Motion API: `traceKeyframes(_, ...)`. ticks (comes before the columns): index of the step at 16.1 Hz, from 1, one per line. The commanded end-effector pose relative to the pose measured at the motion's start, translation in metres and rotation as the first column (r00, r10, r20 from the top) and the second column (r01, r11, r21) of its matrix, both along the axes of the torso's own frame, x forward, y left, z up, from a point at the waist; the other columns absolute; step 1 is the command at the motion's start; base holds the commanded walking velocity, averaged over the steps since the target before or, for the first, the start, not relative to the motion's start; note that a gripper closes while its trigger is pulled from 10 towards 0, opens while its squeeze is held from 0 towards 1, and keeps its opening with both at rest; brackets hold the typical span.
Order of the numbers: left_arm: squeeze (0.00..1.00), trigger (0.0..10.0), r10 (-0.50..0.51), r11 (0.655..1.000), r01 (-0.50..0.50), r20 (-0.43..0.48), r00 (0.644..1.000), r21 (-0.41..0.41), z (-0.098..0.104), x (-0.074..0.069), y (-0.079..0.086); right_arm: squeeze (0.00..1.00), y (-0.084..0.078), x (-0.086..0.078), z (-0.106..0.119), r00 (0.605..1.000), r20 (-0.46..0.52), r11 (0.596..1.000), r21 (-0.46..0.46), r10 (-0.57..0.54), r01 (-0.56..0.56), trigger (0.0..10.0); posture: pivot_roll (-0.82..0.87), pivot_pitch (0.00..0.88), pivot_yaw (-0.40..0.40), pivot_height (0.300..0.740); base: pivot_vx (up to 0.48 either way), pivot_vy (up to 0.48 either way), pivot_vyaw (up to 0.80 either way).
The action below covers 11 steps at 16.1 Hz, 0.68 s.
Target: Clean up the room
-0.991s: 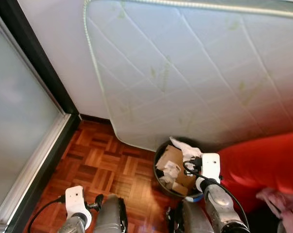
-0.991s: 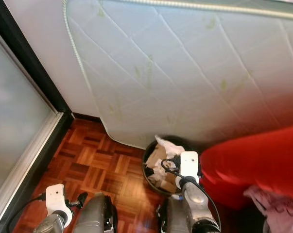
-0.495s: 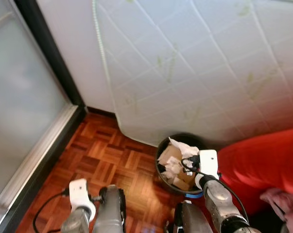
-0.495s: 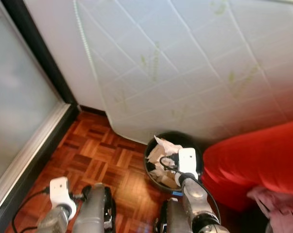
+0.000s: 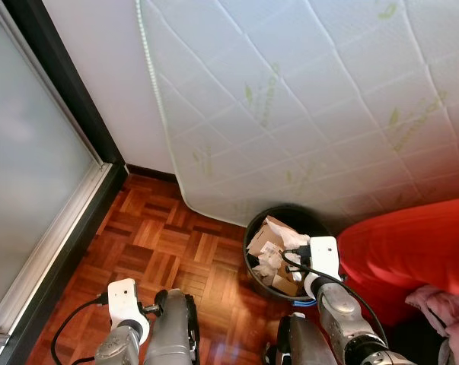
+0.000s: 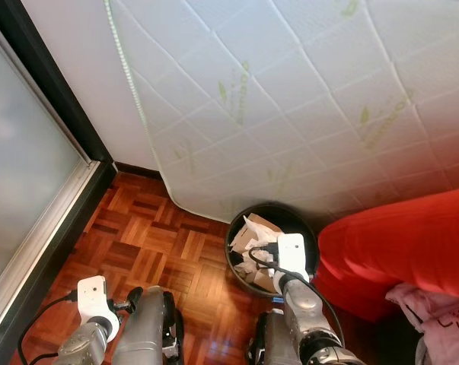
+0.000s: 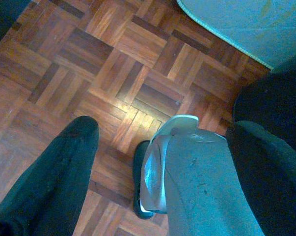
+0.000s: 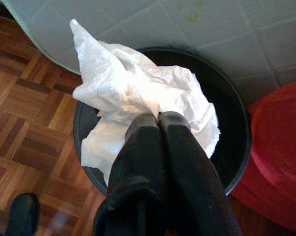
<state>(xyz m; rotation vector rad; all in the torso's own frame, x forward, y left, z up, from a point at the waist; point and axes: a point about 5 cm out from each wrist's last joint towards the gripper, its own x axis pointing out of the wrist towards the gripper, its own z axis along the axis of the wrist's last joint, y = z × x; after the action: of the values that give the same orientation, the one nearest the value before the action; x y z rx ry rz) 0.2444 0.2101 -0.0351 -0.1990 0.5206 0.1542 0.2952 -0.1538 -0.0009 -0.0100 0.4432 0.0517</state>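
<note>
Nearly there, I'd say: the right pincer (image 8: 159, 118), clamped on a crumpled white tissue (image 8: 133, 93), hangs over the black waste bin (image 8: 236, 142) already holding cardboard scraps (image 5: 271, 236), release pending, while the left pincer (image 7: 162, 162) idles with fingers apart.

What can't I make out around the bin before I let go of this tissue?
- Bin depth: in the right wrist view the white tissue in the right gripper covers its inside.
- Right gripper's fingers: in the left eye view the wrist camera housing hides them.
- Pink cloth: cut off by the left eye view's edge.
- Left gripper: hangs idle over the parquet.
</note>
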Motion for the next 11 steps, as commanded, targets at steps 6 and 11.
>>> traceKeyframes(6, 0.0, 10.0, 0.002, 1.0, -0.002, -0.005, 1.0, 0.003, -0.0028, -0.0045, -0.0009, 0.0, -0.0026, -0.0091, -0.0098, 0.999, -0.045, 1.0, 0.001, -0.01, 0.01, 10.0, 0.04, 0.263, -0.011, 0.635, 0.279, 0.0, -0.27)
traceKeyframes(11, 0.0, 10.0, -0.004, 1.0, 0.004, 0.011, 1.0, 0.0, -0.0018, -0.0037, -0.004, 0.0, -0.0003, -0.0125, -0.0145, 0.996, -0.085, 0.999, -0.012, 0.029, -0.031, 10.0, 0.04, 0.265, -0.011, 0.635, 0.107, 0.0, 0.0)
